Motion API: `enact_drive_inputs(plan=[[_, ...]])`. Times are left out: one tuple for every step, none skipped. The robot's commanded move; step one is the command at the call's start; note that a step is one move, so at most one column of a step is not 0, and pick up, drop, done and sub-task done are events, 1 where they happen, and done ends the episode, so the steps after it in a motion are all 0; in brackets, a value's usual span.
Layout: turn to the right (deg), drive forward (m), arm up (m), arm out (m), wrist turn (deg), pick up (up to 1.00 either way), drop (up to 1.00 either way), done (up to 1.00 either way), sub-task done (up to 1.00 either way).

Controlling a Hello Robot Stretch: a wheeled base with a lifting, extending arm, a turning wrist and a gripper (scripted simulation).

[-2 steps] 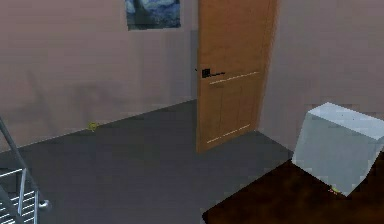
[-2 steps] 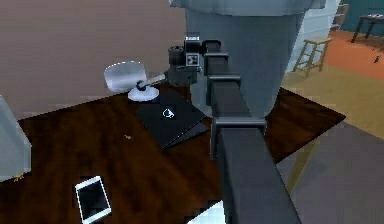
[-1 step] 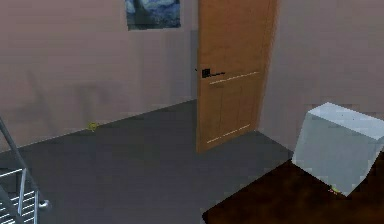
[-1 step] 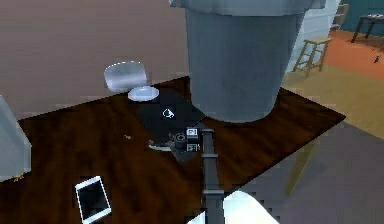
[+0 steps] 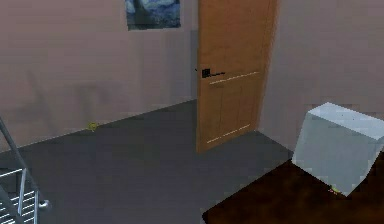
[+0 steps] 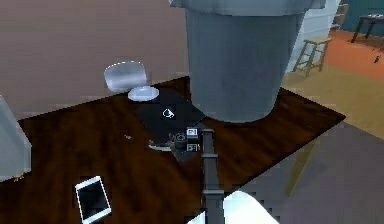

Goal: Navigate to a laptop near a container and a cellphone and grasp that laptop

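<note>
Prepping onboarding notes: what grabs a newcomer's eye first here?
The large grey tapered container dominates the arm side view's top, standing on the dark wooden table. Below it, the end effector sits at a flat black slab, likely the laptop, with a white rectangular cellphone at bottom left. The forward view's middle shows a tall brown wooden door.

Light in the forward view is dim and even. The wall [image 5: 90, 70] carries soft grey shadows toward 9 o'clock, the door [image 5: 235, 70] at 12 glows warmest, and the pale box [image 5: 340, 145] at 4 catches the most light. In the arm side view the dark tabletop [image 6: 90, 130] shows a faint sheen, the grey container [image 6: 240, 60] is softly shaded across its curve, and the floor [image 6: 355, 80] at 2 o'clock is brightest.
</note>
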Motion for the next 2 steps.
enact_drive_inputs(plan=[[0.0, 0.0, 0.1, 0.0, 0.0, 0.0, 0.0, 0.0, 0.0], [0.0, 0.0, 0.0, 0.0, 0.0, 0.0, 0.0, 1.0, 0.0]])
